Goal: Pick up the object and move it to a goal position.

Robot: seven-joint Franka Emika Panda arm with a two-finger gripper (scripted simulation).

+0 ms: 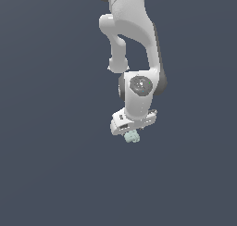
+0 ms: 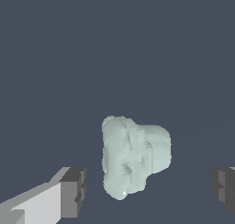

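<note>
Plain dark slate-blue background fills both views; no edges or markings visible. My white arm (image 1: 134,30) hangs down from upper frame in exterior view, wrist pointing down. My gripper (image 2: 147,184) spread wide, fingers (image 2: 73,191) well apart. Pale mint blob (image 2: 133,156) lies between fingers, touching neither. In exterior view, blob (image 1: 132,136) shows just below gripper (image 1: 131,133). Cannot tell whether blob rests on surface.
</note>
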